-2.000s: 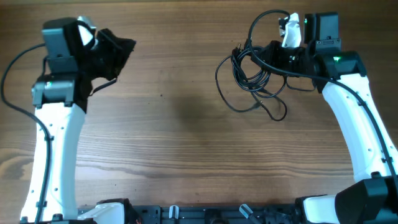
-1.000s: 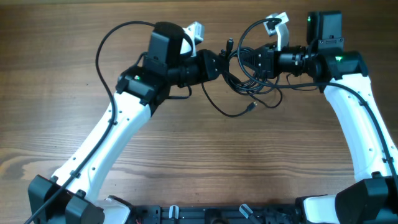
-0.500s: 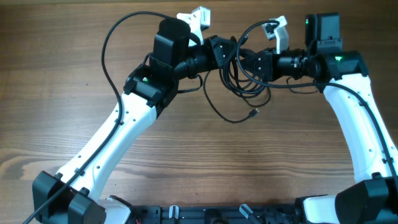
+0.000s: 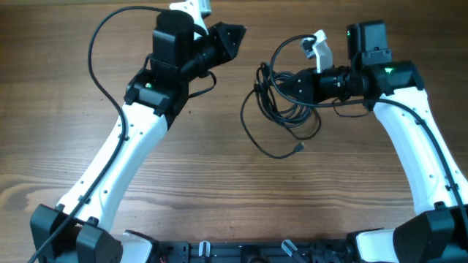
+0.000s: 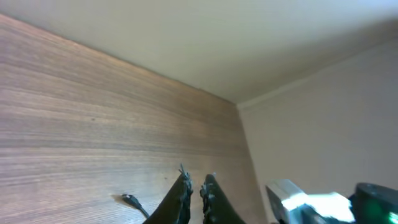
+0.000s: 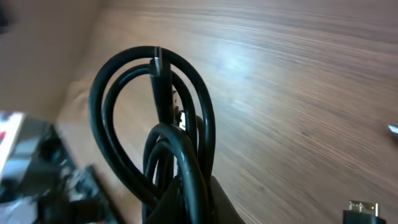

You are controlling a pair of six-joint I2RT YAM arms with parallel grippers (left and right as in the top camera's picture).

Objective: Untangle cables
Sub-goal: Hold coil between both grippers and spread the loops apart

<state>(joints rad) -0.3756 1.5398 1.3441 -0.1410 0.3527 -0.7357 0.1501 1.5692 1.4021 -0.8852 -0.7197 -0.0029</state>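
The cables (image 4: 280,109) are a knotted bundle of thin black cords hanging from my right gripper (image 4: 287,82), which is shut on them above the table's right half. One loose end with a small plug (image 4: 298,148) hangs above the wood. In the right wrist view the cord loops (image 6: 180,155) stand clamped between the fingers (image 6: 189,193). My left gripper (image 4: 238,33) is shut and empty at the back of the table, left of the bundle and apart from it. Its fingers (image 5: 196,186) show in the left wrist view, with a cable plug (image 5: 129,200) in the air near them.
The wooden table (image 4: 219,183) runs under both arms. Thick black robot wires arch over the left arm (image 4: 102,44). A second plug (image 6: 364,208) shows at the right wrist view's lower right corner. The table's far edge and a wall (image 5: 311,93) show in the left wrist view.
My left gripper has pulled back from the bundle, up and to the left, with nothing in it. The right gripper still holds the cables and has shifted slightly left.
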